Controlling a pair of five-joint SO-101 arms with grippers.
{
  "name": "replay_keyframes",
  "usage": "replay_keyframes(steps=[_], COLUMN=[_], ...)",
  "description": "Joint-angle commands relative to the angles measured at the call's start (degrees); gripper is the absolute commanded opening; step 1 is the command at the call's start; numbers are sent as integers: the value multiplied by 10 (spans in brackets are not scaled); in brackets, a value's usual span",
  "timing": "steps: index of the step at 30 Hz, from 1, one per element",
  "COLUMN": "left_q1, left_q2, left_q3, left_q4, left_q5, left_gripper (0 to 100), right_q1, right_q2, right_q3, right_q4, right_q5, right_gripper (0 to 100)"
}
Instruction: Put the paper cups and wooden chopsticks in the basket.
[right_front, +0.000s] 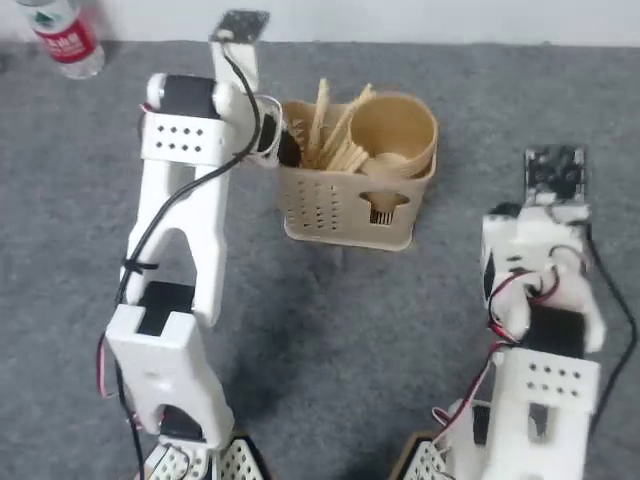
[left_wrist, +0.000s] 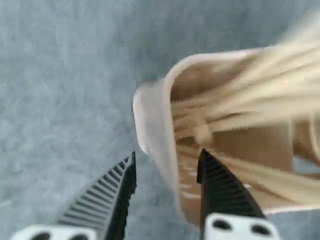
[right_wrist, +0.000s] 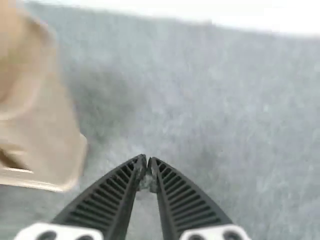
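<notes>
left gripper (left_wrist: 167, 155) part open, empty, jaws either side of basket (right_front: 345, 215) wall | wooden chopsticks (right_front: 335, 135), paper cups (right_front: 395, 135) in basket | right gripper (right_wrist: 148, 162) closed, empty | likely best: lift straight up, don't snag rim

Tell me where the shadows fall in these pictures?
High view: soft shadows lie on the grey mat beside the basket and beside the left arm. Right wrist view: a dim patch beside the basket. Left wrist view: even light, no hard shadow.
</notes>
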Motion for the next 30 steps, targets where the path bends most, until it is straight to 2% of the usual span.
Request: replay_keyframes(steps=[1,4,9,14,18,26,30], left_q1=[-8,-8,-15,-40,-37,-33,-55], left_q2=[-39,-40,-40,-35,-34,-34,-34], left_q3=[-65,-95,-147,-211,-195,-116,-71], left_q4=[9,12,13,16,0,-33,-69], left_q5=[-9,-8,-6,12,11,10,9], left_gripper=[192,192,192,193,193,193,193], right_q1=[-58,-104,-145,-160,-169,-165,-150], right_q2=[26,84,232,383,498,679,738], right_q3=[-242,-393,-610,-779,-852,-905,-939], right_q4=[126,210,327,388,400,396,396], right_q5=[-4,-3,-9,-50,-52,-53,-53], right_gripper=[84,131,126,129,130,130,129])
